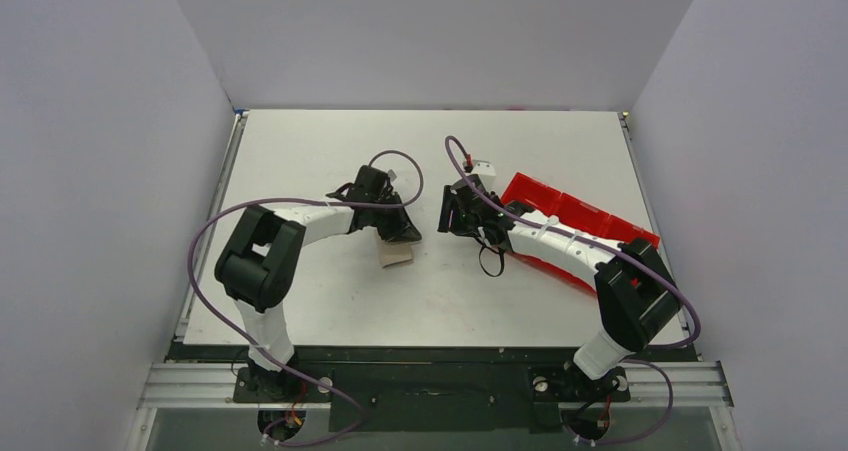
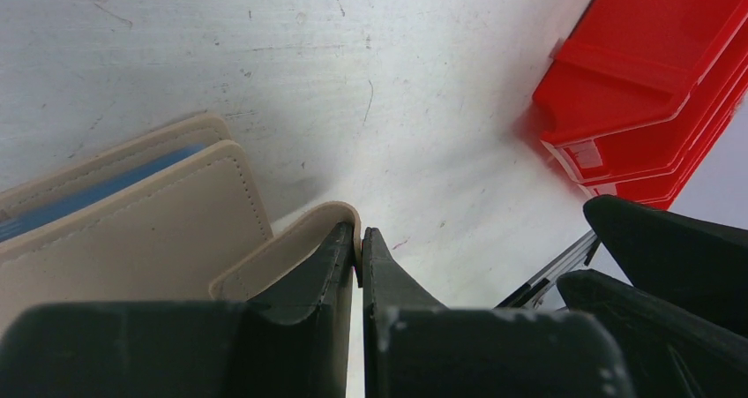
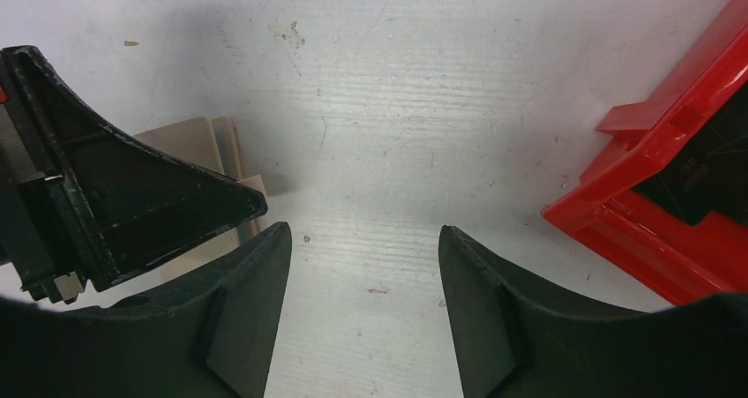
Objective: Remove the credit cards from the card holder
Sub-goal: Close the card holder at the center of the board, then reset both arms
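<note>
The tan card holder [image 1: 393, 255] lies on the table centre-left. In the left wrist view the holder [image 2: 132, 239] fills the lower left, and a light blue credit card [image 2: 97, 191] shows as a strip in its pocket. My left gripper [image 2: 358, 239] is shut on the holder's small curved flap [image 2: 291, 239]; from above the left gripper [image 1: 398, 227] sits over the holder's far edge. My right gripper [image 3: 364, 239] is open and empty over bare table, just right of the left gripper; from above the right gripper [image 1: 452, 216] faces it. The holder [image 3: 190, 138] peeks out behind the left gripper's finger.
A red plastic compartment tray [image 1: 580, 221] lies at the right under the right arm, also in the left wrist view [image 2: 653, 71] and the right wrist view [image 3: 670, 204]. Grey walls enclose the white table [image 1: 330, 141] on three sides.
</note>
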Robot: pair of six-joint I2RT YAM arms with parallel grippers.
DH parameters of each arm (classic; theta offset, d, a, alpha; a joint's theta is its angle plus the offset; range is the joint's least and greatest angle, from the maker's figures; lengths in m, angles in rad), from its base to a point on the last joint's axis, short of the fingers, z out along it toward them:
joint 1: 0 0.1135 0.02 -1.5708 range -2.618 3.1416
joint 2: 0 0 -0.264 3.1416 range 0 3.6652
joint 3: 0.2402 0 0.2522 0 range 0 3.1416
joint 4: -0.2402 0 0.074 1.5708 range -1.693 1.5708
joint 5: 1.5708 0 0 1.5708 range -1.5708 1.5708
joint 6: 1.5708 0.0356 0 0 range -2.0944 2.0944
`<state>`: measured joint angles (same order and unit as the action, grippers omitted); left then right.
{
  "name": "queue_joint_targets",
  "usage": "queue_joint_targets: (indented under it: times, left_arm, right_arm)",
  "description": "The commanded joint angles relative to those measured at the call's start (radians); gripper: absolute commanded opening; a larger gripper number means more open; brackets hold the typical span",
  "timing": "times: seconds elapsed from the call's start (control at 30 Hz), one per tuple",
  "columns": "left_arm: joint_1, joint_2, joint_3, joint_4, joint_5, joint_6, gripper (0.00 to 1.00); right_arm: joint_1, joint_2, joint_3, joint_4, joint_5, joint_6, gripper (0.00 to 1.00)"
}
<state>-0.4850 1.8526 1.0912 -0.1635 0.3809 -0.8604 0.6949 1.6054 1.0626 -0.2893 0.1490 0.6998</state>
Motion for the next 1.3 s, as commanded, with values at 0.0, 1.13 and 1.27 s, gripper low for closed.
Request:
queue_joint_targets:
  times: [0.0, 1.13, 1.27]
  left_arm:
    - [-0.006, 0.02, -0.019, 0.108, 0.063, 0.001, 0.0]
    - [0.023, -0.319, 0.187, -0.273, -0.28, 0.194, 0.52]
    - [0.025, -0.402, 0.174, -0.333, -0.422, 0.216, 0.53]
  right_arm:
    - [0.006, -0.047, -0.007, 0.022, 0.022, 0.008, 0.58]
    - [0.005, -0.136, 0.034, -0.013, 0.071, -0.009, 0.64]
    - [0.005, -0.178, 0.028, -0.005, 0.097, -0.007, 0.64]
